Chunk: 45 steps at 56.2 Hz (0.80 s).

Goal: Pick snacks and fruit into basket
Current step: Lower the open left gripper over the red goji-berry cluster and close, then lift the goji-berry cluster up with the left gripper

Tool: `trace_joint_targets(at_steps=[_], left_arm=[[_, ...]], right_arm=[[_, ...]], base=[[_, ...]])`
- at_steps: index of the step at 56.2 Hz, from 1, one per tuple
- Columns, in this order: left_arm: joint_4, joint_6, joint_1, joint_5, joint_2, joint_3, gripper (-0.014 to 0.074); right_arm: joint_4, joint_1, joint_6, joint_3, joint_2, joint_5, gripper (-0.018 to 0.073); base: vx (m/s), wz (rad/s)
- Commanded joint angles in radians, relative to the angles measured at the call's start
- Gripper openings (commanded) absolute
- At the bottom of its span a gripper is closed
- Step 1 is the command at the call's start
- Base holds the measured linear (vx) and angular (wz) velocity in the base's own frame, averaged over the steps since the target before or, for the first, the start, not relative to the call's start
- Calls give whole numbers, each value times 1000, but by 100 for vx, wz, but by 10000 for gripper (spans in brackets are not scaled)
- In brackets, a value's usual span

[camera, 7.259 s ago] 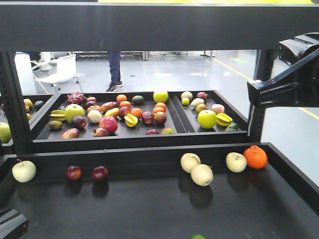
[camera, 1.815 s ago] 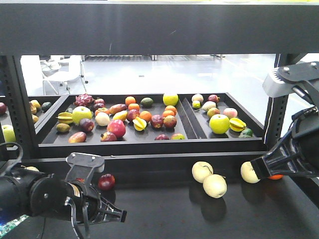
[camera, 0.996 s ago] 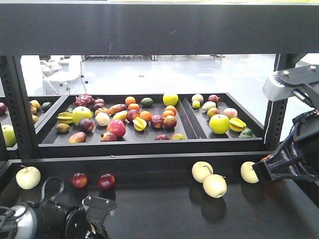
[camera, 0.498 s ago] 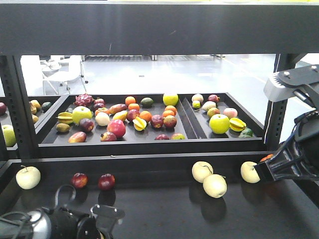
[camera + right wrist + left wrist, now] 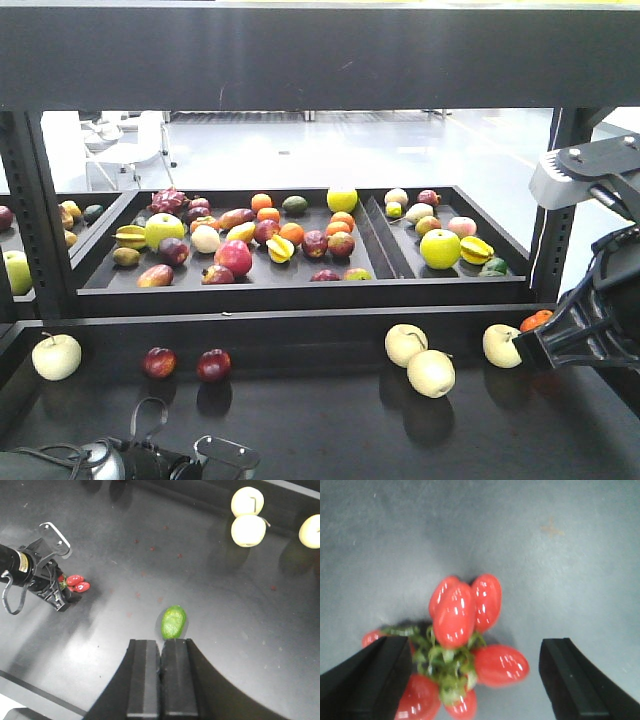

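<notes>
Black and spread wide, the left end effector (image 5: 475, 650) is straddling a cluster of red tomatoes (image 5: 462, 630) lying on the grey surface (image 5: 545, 540); whether either finger is touching it cannot be told. The right wrist view is adding what that close view is missing. The cluster is sitting toward the surface's near edge on the left, well apart from a green fruit (image 5: 173, 621). The right end effector (image 5: 161, 645), fingers pressed together and gripping nothing, is hanging with that fruit just beyond its tips, and pale apples (image 5: 247, 530) are lying by the far edge. The front view alone is showing an orange (image 5: 536, 320) behind the right arm and trays (image 5: 250, 292) of fruit on the shelf beyond. There the tomatoes are hidden.
</notes>
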Motion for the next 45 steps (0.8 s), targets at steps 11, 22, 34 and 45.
trace_joint_targets(at_steps=[11,22,34,45], left_arm=[[-11,5,-5,-55,-17,-30,622],[-13,3,-5,-55,-8,-30,559],[-10,5,-5,-32,-8,-30,27],[-2,6,-5,-37,-22,-30,-8]], right_arm=[[-6,-5,-1,-29,-24,-52,0],[-6,-5,-1,-29,-24,-51,0],[-6,-5,-1,-29,-24,-58,0],[-9,-5,-1,-29,-24,-58,0]], base=[[0,0],[0,0],[0,0],[0,0]])
